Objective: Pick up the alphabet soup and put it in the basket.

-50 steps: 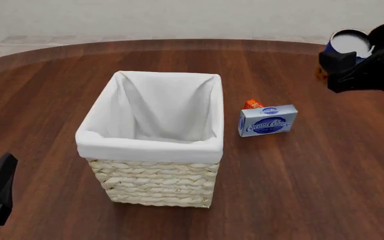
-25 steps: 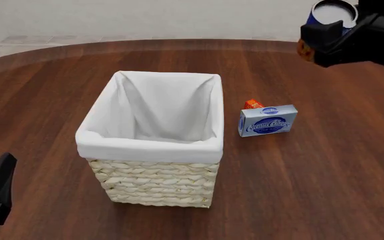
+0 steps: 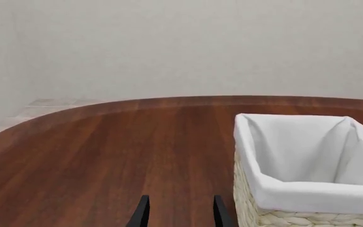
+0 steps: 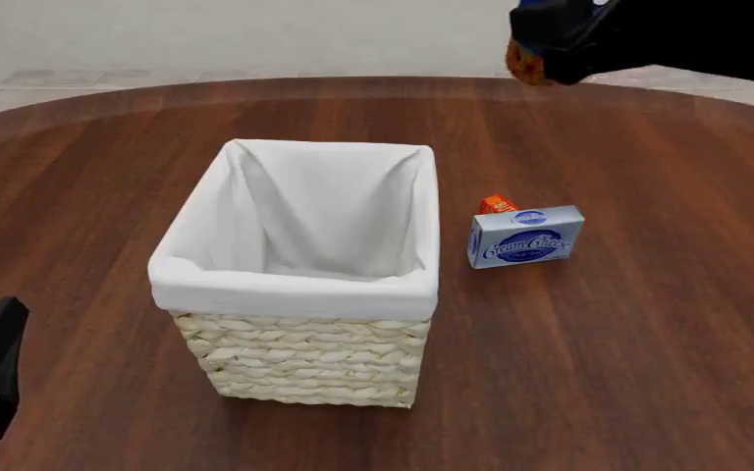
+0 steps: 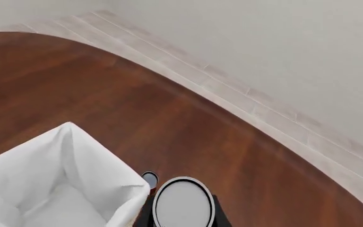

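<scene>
Left arm: the left gripper (image 3: 177,212) is seen parked at the near left edge of the surface (image 4: 639,334), low and idle, in the same place as in the two earlier front views; in its wrist view the jaws stand parted with bare wood between them and nothing held. The basket (image 4: 301,353) is found left of centre, upright, its white liner open and nothing visible inside; no shift in its position is noted. Just right of it, the cream cheese box (image 4: 525,236) and the small orange-red item (image 4: 495,204) touching its far side are left undisturbed. Right arm: the main change is recorded here. Over the last second the right gripper (image 4: 573,39) has been carried up and leftward from the far right edge, and is now held high above the far part of the surface, right of the basket and beyond it. The alphabet soup (image 5: 183,204) is gripped between the closed jaws, its silvery top showing at the bottom of the wrist view, with the basket's liner corner just beside it in that view; in the front view only an orange sliver of label shows. Judged from this: the lift is done and transport is under way; further leftward and nearer travel is needed before release over the opening.
</scene>
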Controlling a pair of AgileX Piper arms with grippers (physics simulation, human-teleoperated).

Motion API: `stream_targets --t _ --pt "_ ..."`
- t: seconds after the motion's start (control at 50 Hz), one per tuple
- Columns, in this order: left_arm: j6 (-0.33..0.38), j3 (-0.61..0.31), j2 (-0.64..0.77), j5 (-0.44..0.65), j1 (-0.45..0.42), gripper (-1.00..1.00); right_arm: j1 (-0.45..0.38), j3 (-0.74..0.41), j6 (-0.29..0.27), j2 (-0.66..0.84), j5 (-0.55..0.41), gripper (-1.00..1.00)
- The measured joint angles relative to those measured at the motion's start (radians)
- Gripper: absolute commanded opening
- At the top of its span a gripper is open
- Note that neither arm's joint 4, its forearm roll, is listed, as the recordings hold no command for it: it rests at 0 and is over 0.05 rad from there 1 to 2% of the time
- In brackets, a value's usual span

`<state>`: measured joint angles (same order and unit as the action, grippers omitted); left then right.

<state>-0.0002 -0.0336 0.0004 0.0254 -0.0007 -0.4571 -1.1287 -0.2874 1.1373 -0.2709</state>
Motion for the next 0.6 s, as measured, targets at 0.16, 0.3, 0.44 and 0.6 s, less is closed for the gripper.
stream_targets --t 0.16,0.3,0.44,0.6 --pt "0.001 -0.005 0.0 0.003 0.002 1.0 -0.034 -0.06 0.013 0.047 -0.016 -1.0" --pt "0.002 -0.01 0.0 0.006 0.002 1.0 -0.061 -0.1 0.022 0.082 -0.025 -1.0" --pt "0.003 -0.014 0.0 0.009 0.0 1.0 -0.084 -0.136 0.03 0.112 -0.034 -1.0" --pt "0.002 -0.019 0.0 0.012 0.001 1.0 -0.119 -0.173 0.046 0.141 -0.045 -1.0"
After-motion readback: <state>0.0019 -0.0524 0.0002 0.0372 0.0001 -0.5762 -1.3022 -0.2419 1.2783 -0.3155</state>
